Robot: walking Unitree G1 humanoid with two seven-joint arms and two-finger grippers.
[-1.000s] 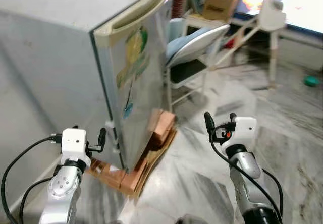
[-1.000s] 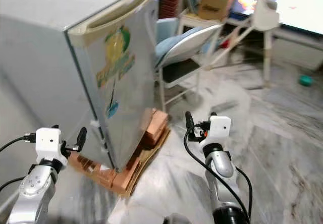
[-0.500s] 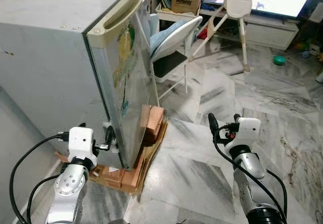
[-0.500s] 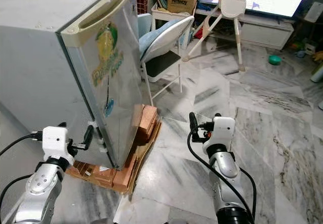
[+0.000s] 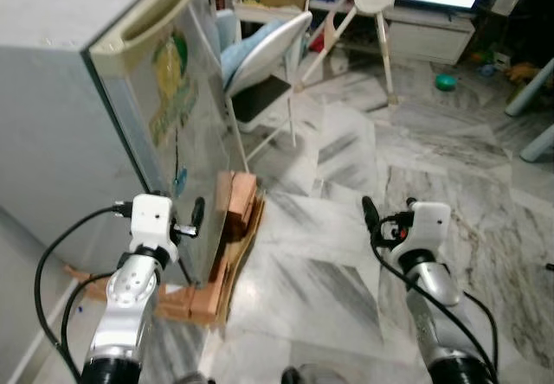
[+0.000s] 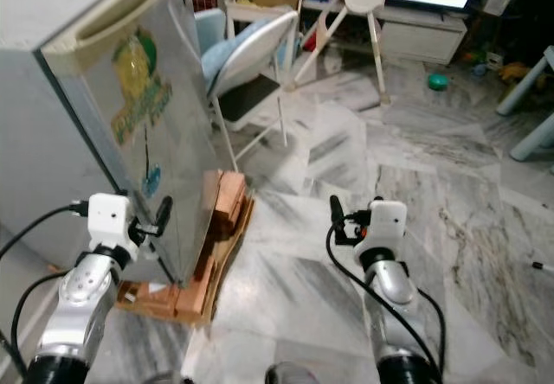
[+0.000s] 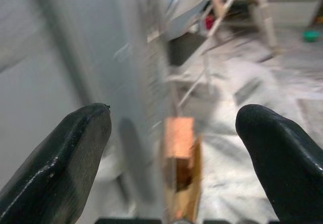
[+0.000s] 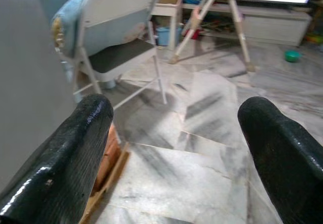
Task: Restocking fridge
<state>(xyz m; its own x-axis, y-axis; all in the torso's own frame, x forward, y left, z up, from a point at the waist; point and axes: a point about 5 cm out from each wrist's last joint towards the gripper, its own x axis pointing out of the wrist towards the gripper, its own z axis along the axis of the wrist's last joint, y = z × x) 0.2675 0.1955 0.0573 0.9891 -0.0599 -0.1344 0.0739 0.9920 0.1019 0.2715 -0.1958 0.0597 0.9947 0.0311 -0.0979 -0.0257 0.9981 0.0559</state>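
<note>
Fridge shut, both grippers empty

Fridge [image 5: 78,116] stands at the left, door closed, raised on bricks [image 5: 235,207] and cardboard. The left gripper [image 5: 186,221], fingers apart and holding nothing, hangs just beside the door's lower corner; a careless swing could knock the door edge or nudge the bricks and unsettle the fridge. Farther off, a folding chair [image 5: 260,64] crowds the door's opening path. At the right, the right gripper [image 5: 385,215] is spread wide over marble floor [image 5: 329,254], empty.
</note>
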